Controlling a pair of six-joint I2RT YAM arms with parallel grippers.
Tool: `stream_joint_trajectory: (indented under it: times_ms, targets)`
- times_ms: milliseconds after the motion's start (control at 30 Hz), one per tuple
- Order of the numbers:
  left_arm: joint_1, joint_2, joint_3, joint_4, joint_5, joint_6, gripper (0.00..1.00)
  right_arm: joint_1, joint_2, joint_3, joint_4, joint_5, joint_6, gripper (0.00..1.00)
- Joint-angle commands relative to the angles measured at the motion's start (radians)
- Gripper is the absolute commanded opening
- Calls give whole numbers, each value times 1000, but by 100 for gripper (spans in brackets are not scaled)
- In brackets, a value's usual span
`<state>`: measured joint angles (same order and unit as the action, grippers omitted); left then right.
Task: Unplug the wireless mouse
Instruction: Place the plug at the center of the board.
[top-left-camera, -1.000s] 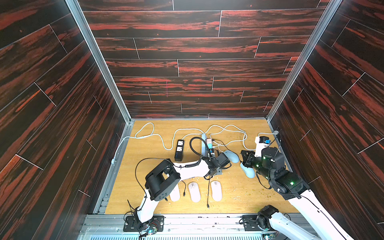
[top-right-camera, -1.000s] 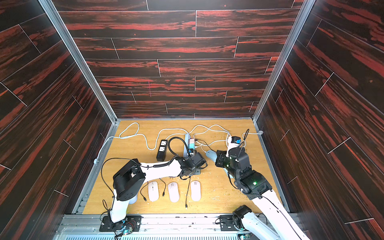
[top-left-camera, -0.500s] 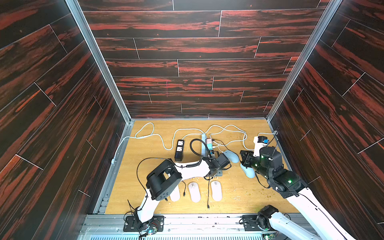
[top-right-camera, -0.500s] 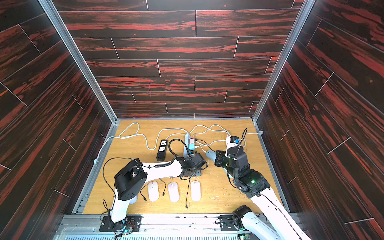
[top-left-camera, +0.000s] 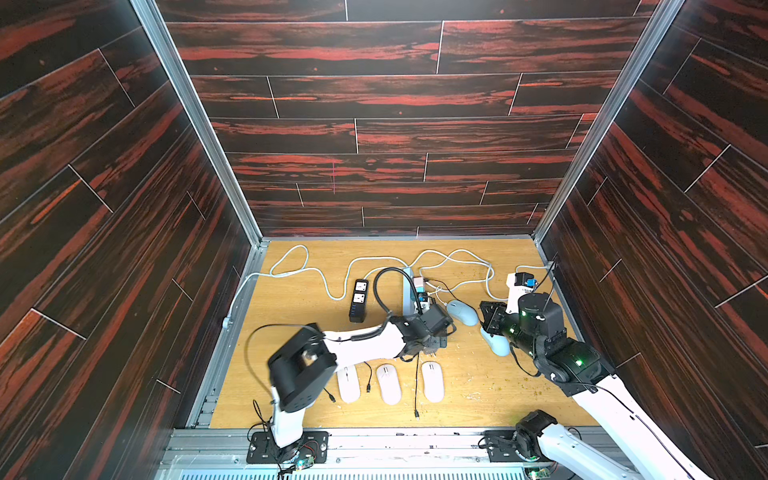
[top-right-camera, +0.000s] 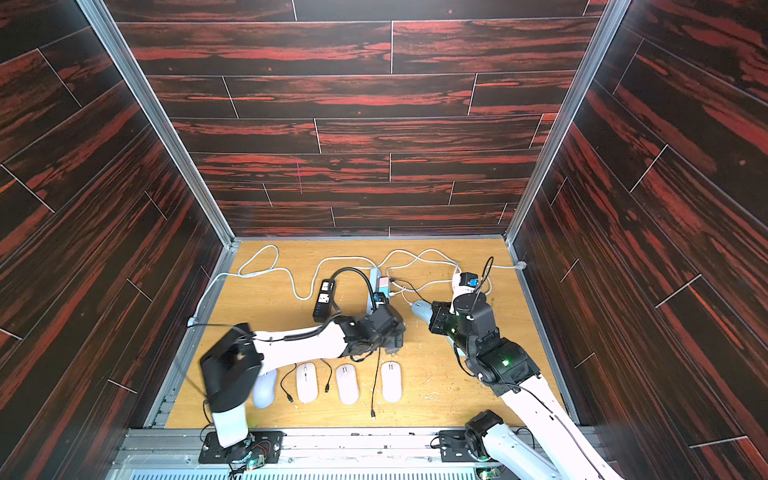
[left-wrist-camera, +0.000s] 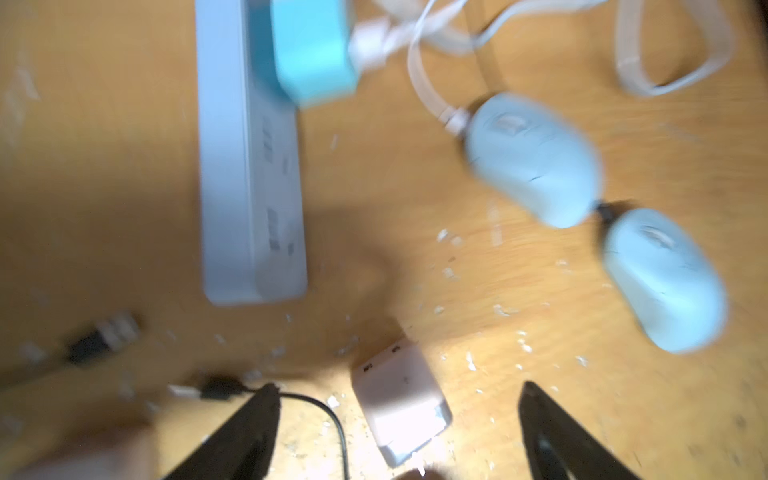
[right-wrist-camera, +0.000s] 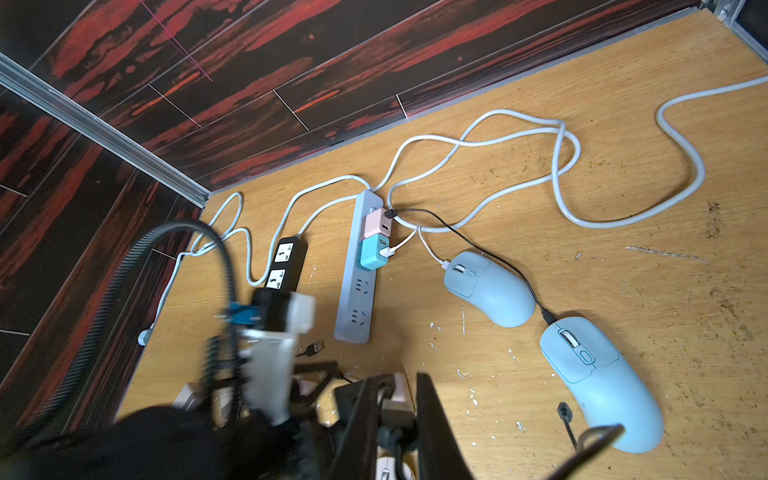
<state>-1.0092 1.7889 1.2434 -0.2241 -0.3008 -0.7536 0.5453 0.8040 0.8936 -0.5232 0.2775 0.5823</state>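
Observation:
Two pale blue mice lie right of the grey power strip (top-left-camera: 407, 291). The far blue mouse (right-wrist-camera: 488, 289) has a white cable running to the teal charger (right-wrist-camera: 372, 251). The near blue mouse (right-wrist-camera: 598, 382) has a black cable running to the pink charger (right-wrist-camera: 377, 222). My left gripper (left-wrist-camera: 398, 385) is open just off the strip's near end. A loose pale pink charger block (left-wrist-camera: 399, 399) lies on the table between its fingers, not gripped. My right gripper (right-wrist-camera: 395, 380) hovers by the blue mice in both top views (top-left-camera: 488, 316), jaws close together with nothing clearly gripped.
Several white mice (top-left-camera: 388, 384) sit in a row near the front edge with loose black cables (top-left-camera: 416, 390) between them. A black power strip (top-left-camera: 359, 299) lies left of the grey one. White cords loop across the back of the table (top-left-camera: 457, 257). Walls close in on three sides.
My left gripper's jaws have spread wide, and the pale charger block now lies free on the table between them. The right arm has barely moved.

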Motion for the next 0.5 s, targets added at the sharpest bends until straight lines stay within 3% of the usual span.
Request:
stream_joint_trajectory:
  times_ms: [0, 167, 300, 467]
  targets:
    - [-4, -168, -101, 239, -30, 268, 95, 4, 23, 27, 0, -35, -4, 0]
    - [-5, -339, -293, 499, 80, 622, 100, 1, 71, 64, 48, -198, -23, 0]
    - [-3, -422, -272, 450, 78, 785, 97, 1, 110, 88, 133, -372, -21, 0]
    - [-3, -465, -282, 453, 181, 1038, 97, 1, 182, 148, 165, -459, -7, 0]
